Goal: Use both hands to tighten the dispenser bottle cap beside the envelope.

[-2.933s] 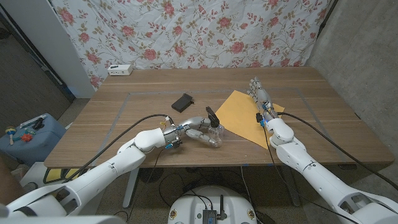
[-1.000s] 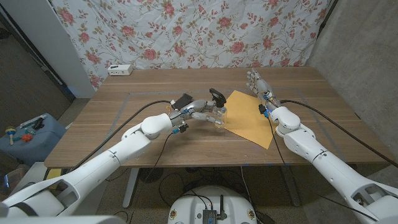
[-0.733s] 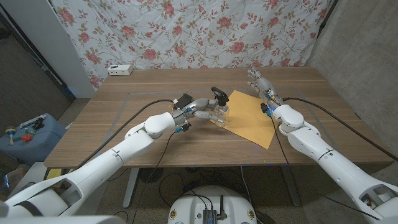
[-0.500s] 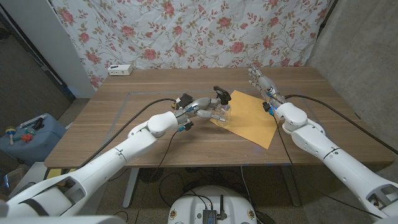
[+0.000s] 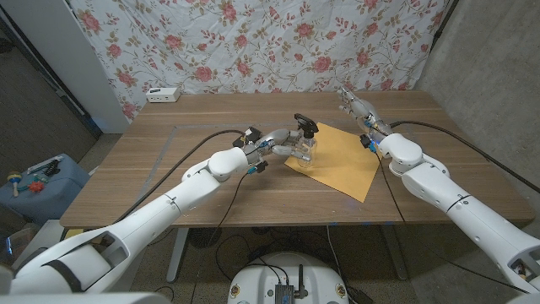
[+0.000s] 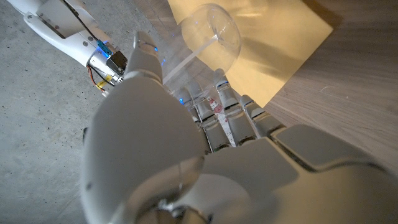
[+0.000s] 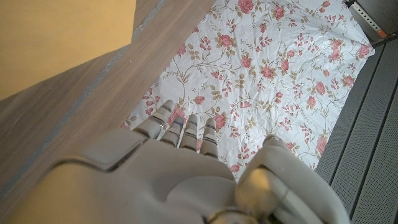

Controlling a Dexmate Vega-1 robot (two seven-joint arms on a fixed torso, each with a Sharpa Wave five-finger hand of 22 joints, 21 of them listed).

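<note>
At the near-left edge of the envelope [image 5: 335,158] the left robot hand [image 5: 278,143] is wrapped round the clear dispenser bottle [image 5: 305,149], fingers [image 5: 289,153] clamped on its body. The black pump cap [image 5: 305,126] sticks up on top, tbh too small to say how far it's screwed on. In the left wrist view the palm covers most of the bottle [image 6: 209,37]; just the round clear base pokes out over the envelope [image 6: 274,38]. The right robot hand [image 5: 358,108] is past the envelope's far corner, well apart from the bottle, fingers straight and spread, nothing in it. It doesn't touch the tabletop [image 5: 219,198].
</note>
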